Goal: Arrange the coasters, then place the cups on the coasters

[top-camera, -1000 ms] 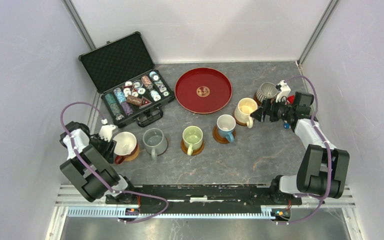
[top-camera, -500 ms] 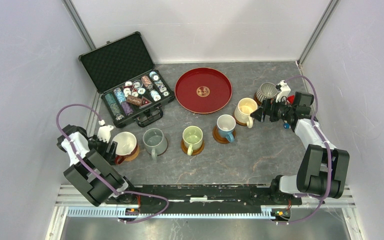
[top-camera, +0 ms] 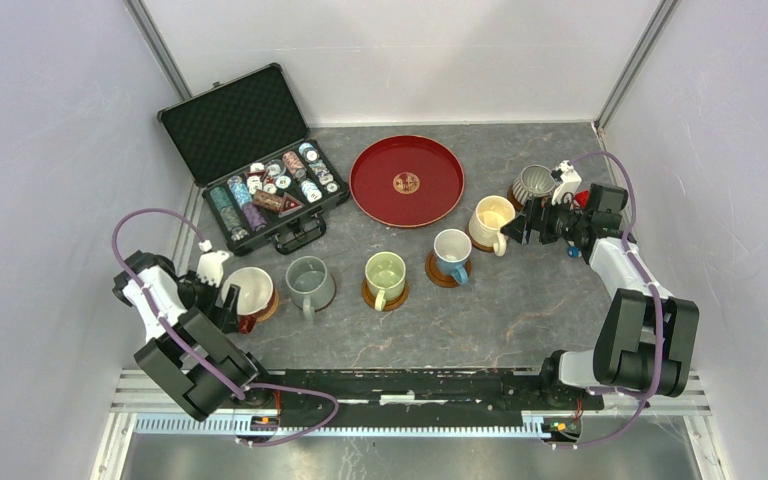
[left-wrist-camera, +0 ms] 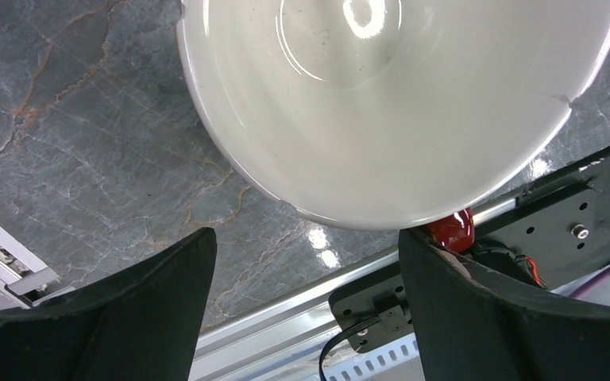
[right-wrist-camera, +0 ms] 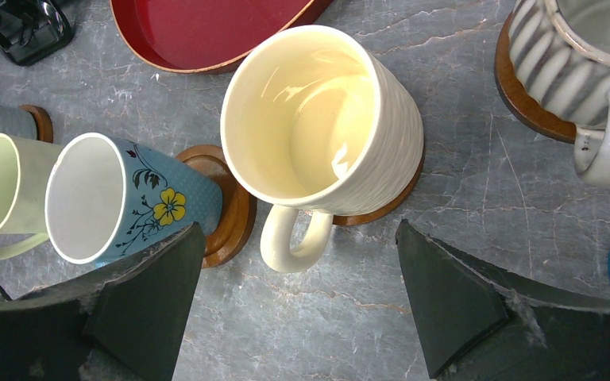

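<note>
Well, at the lower left of the overhead view your left pincer sits just beside the red mug, on the mug's left side. Its wrist camera shows the fingers spread wide, with the mug's white bowl filling the frame above the gap and neither finger pinching it. The red handle pokes out at the edge of the right-hand finger; you cannot tell whether they touch. That mug stands on a coaster.

Moving right along the row, you have the grey mug, the green mug and the blue mug, the last two on brown coasters.

Further right, the cream mug sits on its own coaster. Your right pincer faces it from the right, also spread wide. In that wrist view the cream handle points down into the gap between the two fingers and touches neither.

The ribbed mug stands on a coaster at the upper right, just above that pincer. The red tray and the open chip case lie at the top, apart from the row.
</note>
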Motion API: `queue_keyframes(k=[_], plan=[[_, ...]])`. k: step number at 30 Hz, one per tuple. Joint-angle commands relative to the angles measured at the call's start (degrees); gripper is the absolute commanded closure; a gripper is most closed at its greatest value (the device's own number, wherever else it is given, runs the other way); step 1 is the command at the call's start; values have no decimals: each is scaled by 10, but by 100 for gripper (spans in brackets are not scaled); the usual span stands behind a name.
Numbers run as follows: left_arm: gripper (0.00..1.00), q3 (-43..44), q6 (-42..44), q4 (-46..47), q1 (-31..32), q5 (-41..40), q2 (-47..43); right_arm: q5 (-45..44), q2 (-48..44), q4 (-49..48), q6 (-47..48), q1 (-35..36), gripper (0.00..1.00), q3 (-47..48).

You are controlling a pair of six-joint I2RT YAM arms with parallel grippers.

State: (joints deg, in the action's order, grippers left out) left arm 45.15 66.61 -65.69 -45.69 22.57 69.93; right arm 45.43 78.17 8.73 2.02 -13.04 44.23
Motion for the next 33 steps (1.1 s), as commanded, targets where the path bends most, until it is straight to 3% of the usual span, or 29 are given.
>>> queue_keyframes(k=[1, 4, 12, 16, 33], plan=[[7, 63, -19, -11, -4, -18, 7, 9, -10, -6, 11, -2, 2, 17], [0, 119, -45, -23, -7, -29, 19, 11, -10, -6, 12, -2, 2, 17], [0, 293, -132, -52, -4, 6, 75, 14, -14, -1, 20, -2, 2, 21], [0, 382, -189, -59, 28, 19, 117, 5, -17, 11, 27, -2, 2, 42], [0, 533, -402, 28, 369, -67, 168, -52, -22, 115, 100, 13, 2, 190]])
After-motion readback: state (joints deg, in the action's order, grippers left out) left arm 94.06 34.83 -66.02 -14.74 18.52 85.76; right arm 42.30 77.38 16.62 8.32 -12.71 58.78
